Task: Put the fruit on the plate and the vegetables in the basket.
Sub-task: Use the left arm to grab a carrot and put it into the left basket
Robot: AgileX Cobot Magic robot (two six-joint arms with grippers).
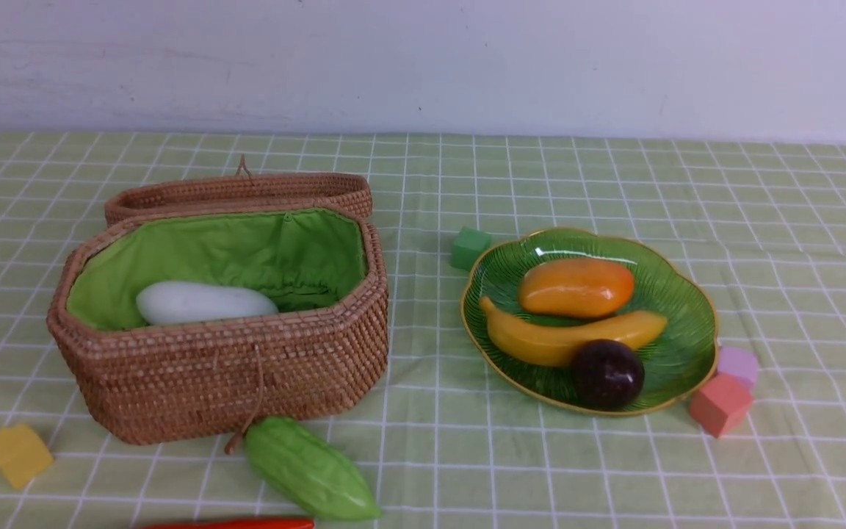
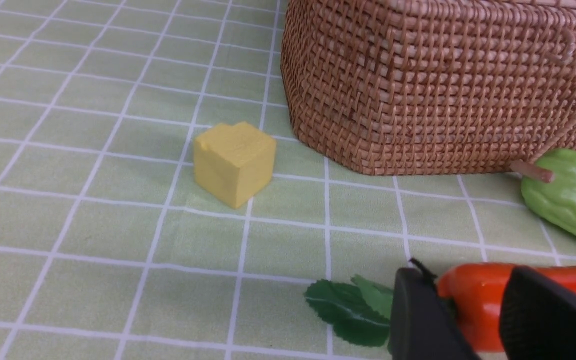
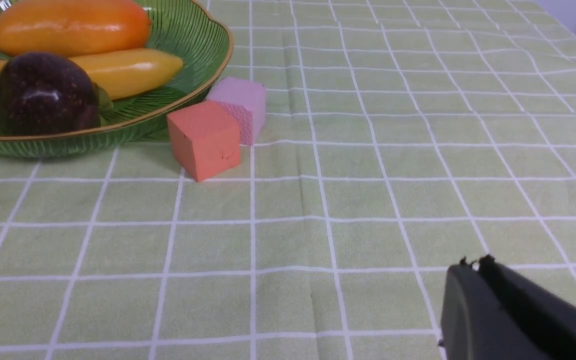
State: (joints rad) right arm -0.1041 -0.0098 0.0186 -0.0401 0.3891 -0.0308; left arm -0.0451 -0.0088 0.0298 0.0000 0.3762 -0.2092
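Wicker basket [image 1: 210, 382], lid back, holds the white radish [image 1: 203, 303] on green lining | gourd [image 1: 309, 470] on counter [image 1: 438, 470] just beside basket front, red pepper [image 1: 239, 524] nearer | left end effector [image 2: 465, 274] fingers apart above pepper, not gripping it | green plate [image 1: 680, 353] holds mango [image 1: 576, 288], banana [image 1: 540, 342], purple ball [image 1: 606, 373] | right end effector [image 3: 474, 262] pressed together, holding nothing

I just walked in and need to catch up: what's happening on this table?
All three fruits, the banana, mango and purple ball, lie on the plate, and the radish is in the basket. The left end effector is part open above the red pepper; the gourd lies in front of the basket. The right end effector is shut and empty.
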